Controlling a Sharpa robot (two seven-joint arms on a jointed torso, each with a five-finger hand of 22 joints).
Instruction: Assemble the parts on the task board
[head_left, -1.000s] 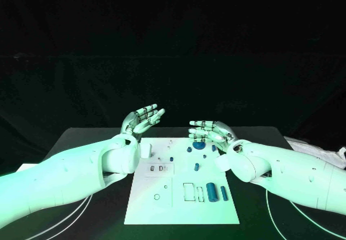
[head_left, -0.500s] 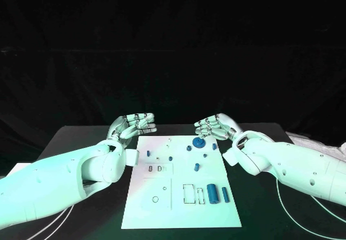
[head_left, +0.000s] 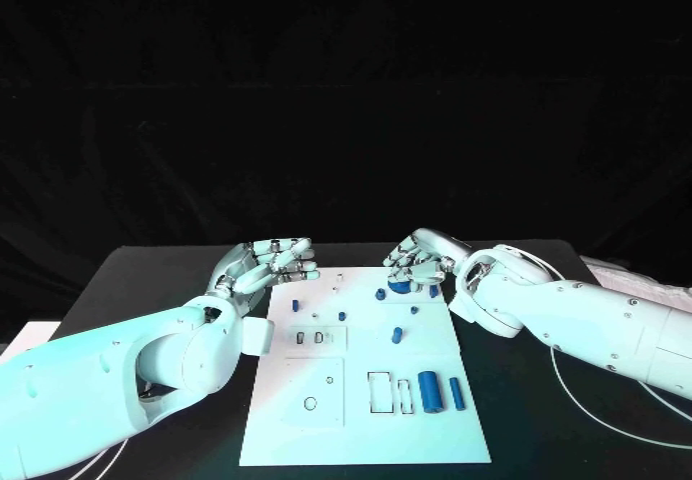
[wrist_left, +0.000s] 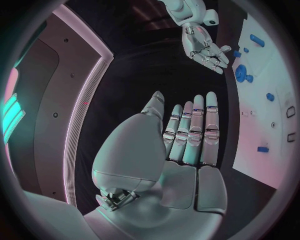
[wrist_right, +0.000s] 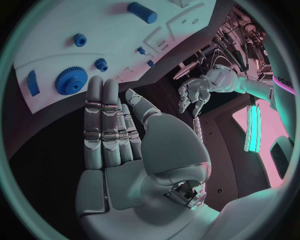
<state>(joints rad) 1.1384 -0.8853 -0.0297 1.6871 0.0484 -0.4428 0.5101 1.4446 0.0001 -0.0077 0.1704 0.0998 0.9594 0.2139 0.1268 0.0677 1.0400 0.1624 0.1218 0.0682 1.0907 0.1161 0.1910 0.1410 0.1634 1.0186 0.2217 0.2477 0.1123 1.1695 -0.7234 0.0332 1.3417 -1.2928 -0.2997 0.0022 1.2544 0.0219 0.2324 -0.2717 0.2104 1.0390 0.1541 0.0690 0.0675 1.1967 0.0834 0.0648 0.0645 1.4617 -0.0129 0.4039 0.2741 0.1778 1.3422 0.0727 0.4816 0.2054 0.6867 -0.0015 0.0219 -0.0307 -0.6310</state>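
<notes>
The white task board lies in the middle of the black table. Blue parts are on it: a gear near the far edge, a thick cylinder and a thin one near the front right, and several small pegs between them. My left hand hovers just off the board's far left corner, holding nothing. My right hand hangs over the far edge above the gear, also holding nothing. Both wrist views show flat palms and straight fingers: left hand, right hand, with the gear beyond the fingertips.
Outlined slots sit beside the thick cylinder, and two small slots are at the board's left. Bare black table flanks the board. White cables lie under my right arm. A dark curtain hangs behind.
My right hand has come down from a raised, palm-up pose to the board's far edge, while my left hand has stayed at about the same height. The parts have not moved.
</notes>
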